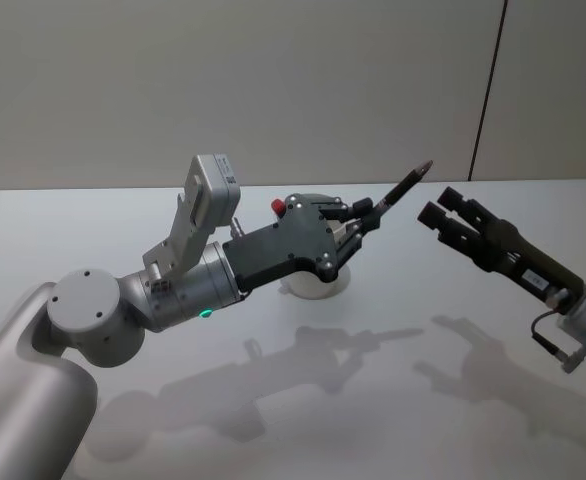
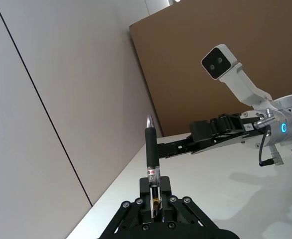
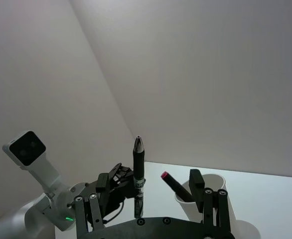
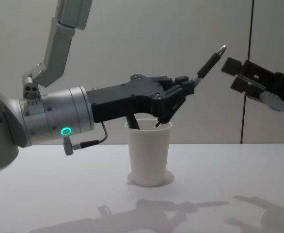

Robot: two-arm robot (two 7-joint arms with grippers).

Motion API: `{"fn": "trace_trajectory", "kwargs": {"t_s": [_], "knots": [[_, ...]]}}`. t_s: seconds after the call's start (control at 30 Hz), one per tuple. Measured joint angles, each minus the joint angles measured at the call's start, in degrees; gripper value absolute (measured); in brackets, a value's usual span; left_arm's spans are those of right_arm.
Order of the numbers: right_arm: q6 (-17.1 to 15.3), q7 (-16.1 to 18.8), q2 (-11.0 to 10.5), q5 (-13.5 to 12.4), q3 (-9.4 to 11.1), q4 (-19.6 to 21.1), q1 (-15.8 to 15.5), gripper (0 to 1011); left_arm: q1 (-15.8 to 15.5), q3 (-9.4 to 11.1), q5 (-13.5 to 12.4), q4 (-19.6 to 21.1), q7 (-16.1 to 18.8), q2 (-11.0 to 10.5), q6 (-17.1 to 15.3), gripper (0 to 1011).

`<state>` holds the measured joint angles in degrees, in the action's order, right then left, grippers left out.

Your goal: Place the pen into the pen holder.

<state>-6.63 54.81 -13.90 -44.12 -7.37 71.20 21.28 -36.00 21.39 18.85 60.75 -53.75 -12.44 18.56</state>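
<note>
At the centre of the head view, the left gripper (image 1: 365, 222) is clamping the black pen (image 1: 405, 188) by its lower barrel, tip slanting upper-right, above the white paper cup holder (image 4: 149, 155). The right gripper (image 1: 440, 208) is hovering spread and empty just beside the tip. A handover seems in hand; next, the right gripper needs to take the pen by its tip.

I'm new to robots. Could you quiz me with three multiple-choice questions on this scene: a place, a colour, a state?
1. Where is the silver-tipped pen? A) on the floor B) in the left end effector C) in the right end effector
2. What colour is the pen holder? A) white B) blue C) green
3. The right end effector is: A) shut on the pen B) shut on the pen holder C) open and empty

Answers: 1 B, it clamps the pen's lower end; 2 A, it is plain white; 3 C, its jaws stand apart, nothing between.
</note>
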Motion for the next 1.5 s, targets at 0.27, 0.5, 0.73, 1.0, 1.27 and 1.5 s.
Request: {"fn": "trace_trajectory", "kwargs": {"t_s": [0.27,0.5,0.73,1.0,1.27,1.5], "knots": [[0.6,-1.2,0.3,0.4,-0.6,-0.7,0.8,1002,0.0,0.0,0.0,0.0,0.0,0.0,0.0,120],[0.9,-1.9,0.6,0.8,-1.2,-1.2,1.5,1002,0.0,0.0,0.0,0.0,0.0,0.0,0.0,120],[1.0,-1.7,0.8,1.0,-1.9,-1.5,1.9,1002,0.0,0.0,0.0,0.0,0.0,0.0,0.0,119],[1.1,-1.4,1.1,1.2,-2.7,-1.6,2.2,1002,0.0,0.0,0.0,0.0,0.0,0.0,0.0,121],[1.5,-1.6,1.5,1.2,-3.4,-1.9,2.7,1002,0.0,0.0,0.0,0.0,0.0,0.0,0.0,120],[1.9,-2.0,1.7,1.1,-3.9,-2.4,3.2,1002,0.0,0.0,0.0,0.0,0.0,0.0,0.0,120]]}}
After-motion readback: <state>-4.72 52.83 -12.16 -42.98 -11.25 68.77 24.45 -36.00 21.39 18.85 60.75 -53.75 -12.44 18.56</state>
